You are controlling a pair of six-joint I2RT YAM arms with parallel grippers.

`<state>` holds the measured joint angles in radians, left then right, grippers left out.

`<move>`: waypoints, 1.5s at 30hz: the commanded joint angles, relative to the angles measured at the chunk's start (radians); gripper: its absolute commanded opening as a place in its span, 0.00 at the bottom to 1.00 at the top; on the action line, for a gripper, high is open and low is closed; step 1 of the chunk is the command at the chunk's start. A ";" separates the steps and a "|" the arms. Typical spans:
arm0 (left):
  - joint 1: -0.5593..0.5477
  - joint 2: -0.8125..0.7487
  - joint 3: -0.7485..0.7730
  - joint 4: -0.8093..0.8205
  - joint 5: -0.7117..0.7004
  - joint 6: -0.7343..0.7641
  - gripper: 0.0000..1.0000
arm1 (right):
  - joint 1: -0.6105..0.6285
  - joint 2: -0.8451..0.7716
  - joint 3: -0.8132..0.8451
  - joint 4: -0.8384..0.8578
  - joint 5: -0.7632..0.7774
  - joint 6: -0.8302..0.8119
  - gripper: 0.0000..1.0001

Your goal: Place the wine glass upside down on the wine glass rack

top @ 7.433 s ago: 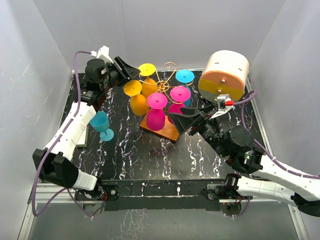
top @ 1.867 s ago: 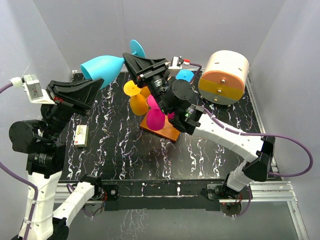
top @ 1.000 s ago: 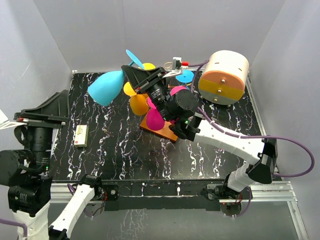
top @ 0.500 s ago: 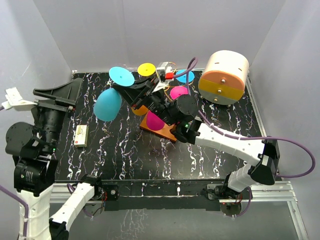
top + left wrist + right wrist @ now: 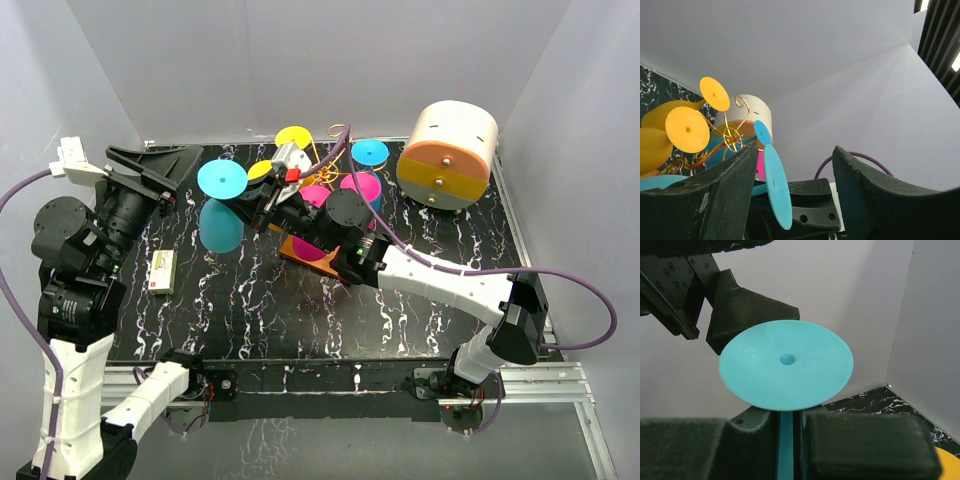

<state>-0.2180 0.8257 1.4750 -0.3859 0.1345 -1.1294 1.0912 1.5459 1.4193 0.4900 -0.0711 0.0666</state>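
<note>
Top external view: the right end effector is clamped on the stem of the teal wine glass. It holds the glass foot-up over the counter, left of the wine glass rack and apart from it. Yellow glasses, pink glasses and a blue glass crowd the rack's arms. The left end effector gapes empty just beside the teal glass. Half a second earlier the glass was tilted; now it is level and farther left.

The turquoise wine glass looks like smooth matt plastic. The wine glass rack is thin, shiny gold wire on a wooden base. The counter is glossy black, marble-veined. The right jaws' pads look matt and felt-like.
</note>
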 commanded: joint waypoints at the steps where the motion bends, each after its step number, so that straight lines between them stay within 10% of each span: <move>1: 0.001 0.007 -0.001 -0.014 0.046 -0.004 0.58 | 0.004 -0.012 0.042 0.039 0.019 -0.053 0.00; 21: 0.003 0.002 -0.042 -0.048 0.039 -0.014 0.17 | 0.004 0.018 0.077 0.016 0.029 -0.075 0.00; 39: 0.003 -0.016 -0.091 0.034 0.062 -0.007 0.00 | 0.004 0.045 0.106 0.040 0.031 -0.079 0.00; 45: 0.002 -0.016 -0.042 0.012 -0.031 0.054 0.00 | 0.004 -0.018 0.056 0.051 0.052 -0.036 0.39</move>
<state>-0.2157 0.8150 1.3808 -0.3950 0.1471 -1.1400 1.0904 1.6043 1.4712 0.4751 -0.0273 -0.0006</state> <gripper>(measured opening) 0.019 0.312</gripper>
